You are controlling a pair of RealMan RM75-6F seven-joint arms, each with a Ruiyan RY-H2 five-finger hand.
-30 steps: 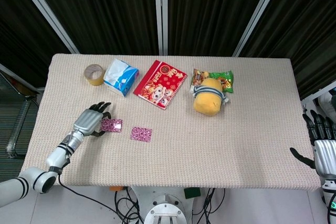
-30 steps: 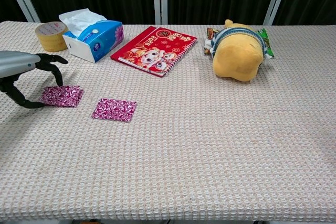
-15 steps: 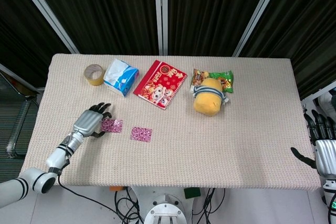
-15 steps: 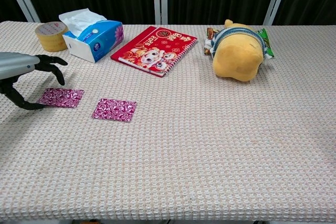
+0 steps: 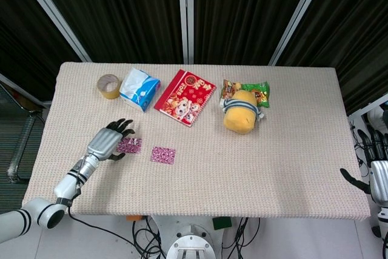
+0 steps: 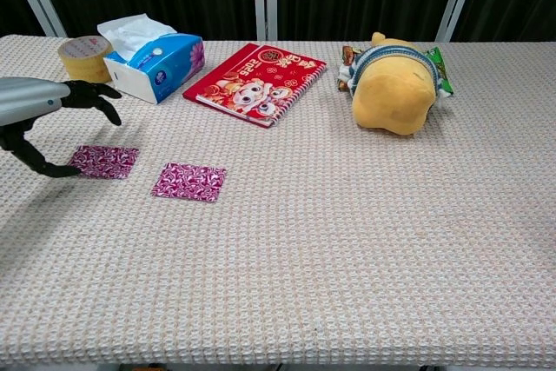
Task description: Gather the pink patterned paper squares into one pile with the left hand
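Two pink patterned paper squares flat on the woven beige counter (image 5: 242, 168), in the lower left of the head view: the left square (image 5: 129, 145) partly under the left hand (image 5: 108, 144), the right square (image 5: 163, 154) just beside it, apart from it, not overlapping. Left hand at the left edge of the chest view (image 6: 39, 115), raised above the left square (image 6: 104, 162), fingers (image 6: 94, 93) spread and arched over the paper, thumb tip down near the square's left edge; contact there hard to confirm. Nothing gripped. Right square (image 6: 189, 182) lying untouched further toward the centre of the chest frame. Right hand (image 5: 377, 171) at the far right edge of the head view, off the counter's corner, fingers apart and pointing up, holding nothing; out of the chest view. Along the upper part of the counter, from left to right: a roll of brown tape (image 5: 109, 85), a blue tissue box (image 5: 139, 89) with white tissue poking out, a red cartoon-printed notebook (image 5: 185, 97) lying at an angle, a yellow plush toy (image 5: 240, 112) resting against a green snack packet (image 5: 257, 91). Same row across the top of the chest view: tape (image 6: 84, 58), tissue box (image 6: 155, 69), notebook (image 6: 254, 71), plush toy (image 6: 395, 86). Dark curtain panels behind the counter.
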